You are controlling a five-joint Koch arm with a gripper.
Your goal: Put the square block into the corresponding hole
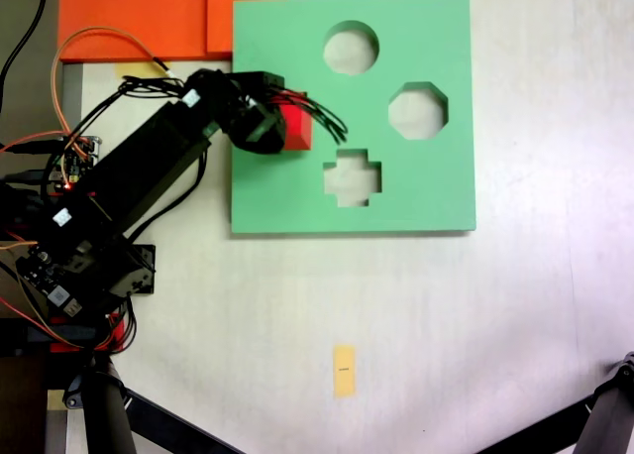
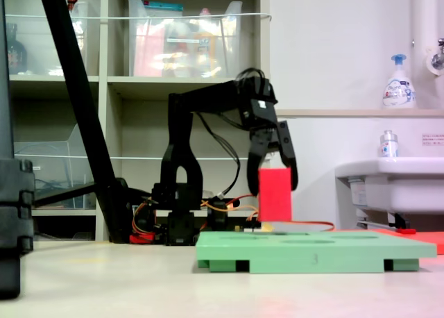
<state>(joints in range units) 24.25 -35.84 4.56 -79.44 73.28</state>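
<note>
My claw (image 2: pixel 272 171) closed around the red cube (image 2: pixel 275 193), cube upright with its base low over the green foam board (image 2: pixel 312 254), left of the cross-shaped cutout (image 1: pixel 353 175), square cutout hidden beneath.

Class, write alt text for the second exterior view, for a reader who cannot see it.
A black robot arm's gripper holds a red square block upright, its base at or just above the top of a flat green foam board on a pale table. Shelves with clear bins stand behind, and a sink is at the right.
</note>
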